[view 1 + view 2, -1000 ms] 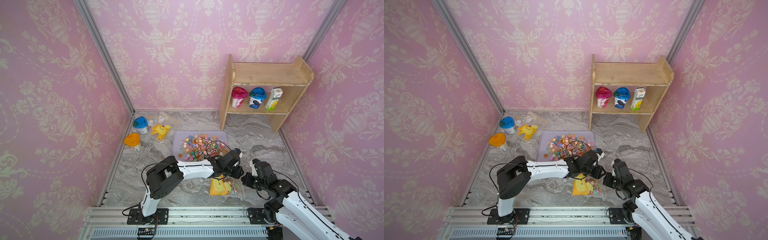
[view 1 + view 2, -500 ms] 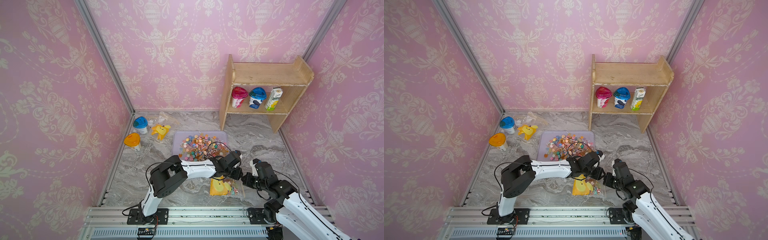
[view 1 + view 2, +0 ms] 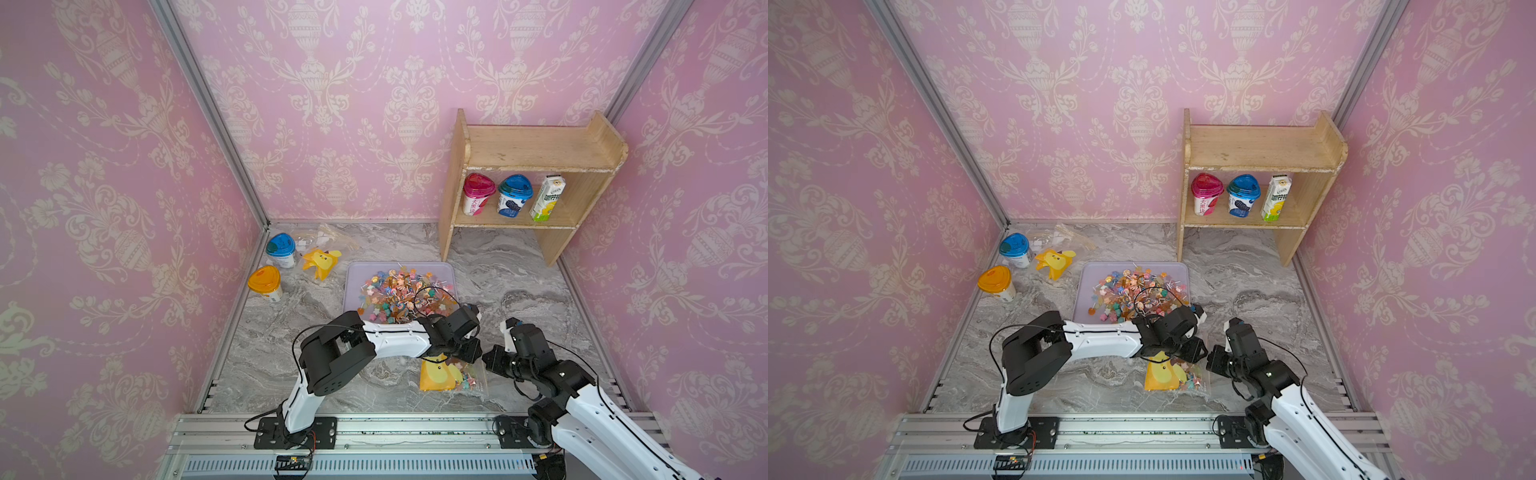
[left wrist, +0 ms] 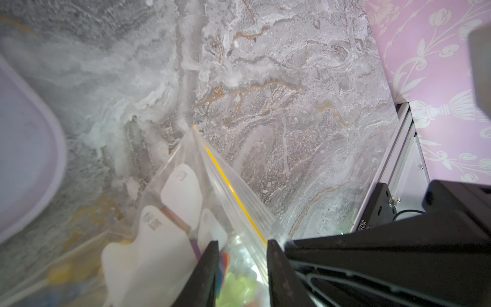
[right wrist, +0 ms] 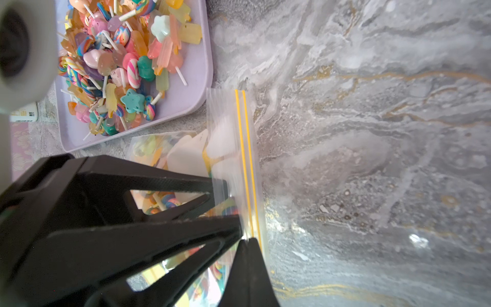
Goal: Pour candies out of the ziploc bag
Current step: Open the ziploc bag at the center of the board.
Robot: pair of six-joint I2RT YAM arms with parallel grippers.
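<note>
The clear ziploc bag (image 3: pixel 440 374) with a yellow print lies on the marble table near its front edge, and some candies (image 3: pixel 467 374) are still inside. More candies (image 3: pixel 401 293) are heaped in the lavender tray (image 3: pixel 353 274) just behind it. My left gripper (image 4: pixel 240 242) straddles the bag's mouth (image 4: pixel 186 186), its fingers pressed on the plastic and the sweets between them. My right gripper (image 5: pixel 244 236) is shut on the yellow zip strip (image 5: pixel 243 148) at the bag's right corner. In both top views the two grippers meet over the bag's far right end (image 3: pixel 1200 359).
A wooden shelf (image 3: pixel 536 145) at the back right holds two cups and a carton. At the back left stand a blue-lidded cup (image 3: pixel 280 249) and an orange-lidded cup (image 3: pixel 265 282), beside a yellow printed bag (image 3: pixel 322 262) and a clear bag (image 3: pixel 332 237).
The left arm's elbow has shifted slightly to the right. The left gripper has come down a little; the right gripper and the bag stay where they were.
</note>
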